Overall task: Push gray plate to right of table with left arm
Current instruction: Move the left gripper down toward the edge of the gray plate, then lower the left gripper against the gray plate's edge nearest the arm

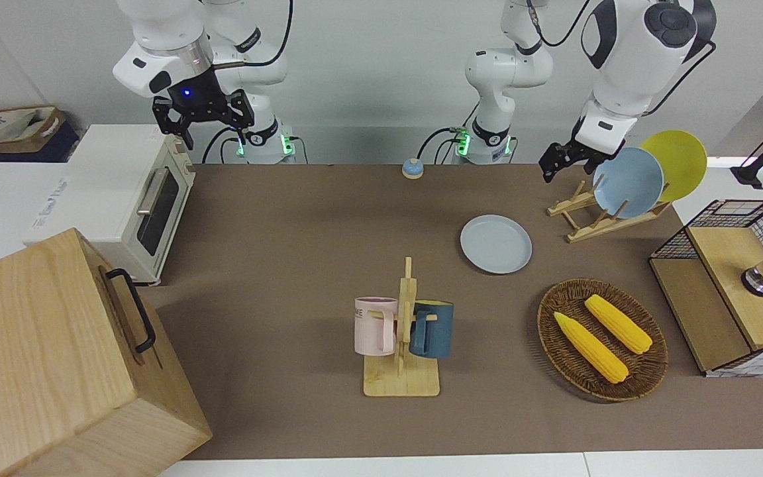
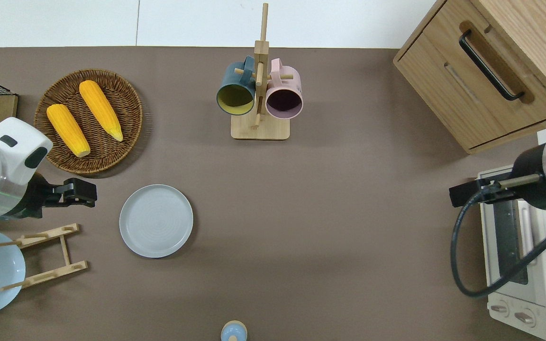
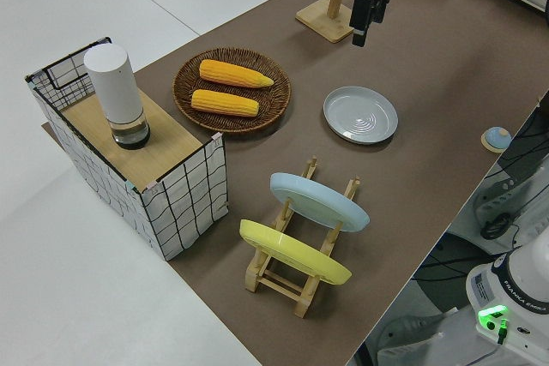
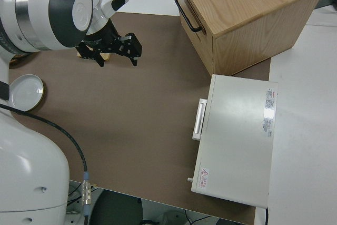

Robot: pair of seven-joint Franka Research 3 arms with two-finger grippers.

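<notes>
The gray plate (image 1: 495, 244) lies flat on the brown table (image 1: 289, 265), toward the left arm's end; it also shows in the overhead view (image 2: 156, 220) and the left side view (image 3: 360, 115). My left gripper (image 2: 83, 192) hangs in the air over bare table between the wicker basket and the dish rack, a short way from the plate's rim toward the left arm's end. It is open, empty and touches nothing; it also shows in the front view (image 1: 557, 161). My right gripper (image 1: 203, 118) is open and parked.
A wicker basket (image 2: 126, 90) with two corn cobs lies farther from the robots than the plate. A wooden dish rack (image 1: 603, 222) holds a sky-blue and a yellow plate. A mug tree (image 2: 259, 128), wooden cabinet (image 2: 491, 71), toaster oven (image 1: 123, 199), bell (image 1: 412, 168) and wire basket (image 1: 732, 285) stand around.
</notes>
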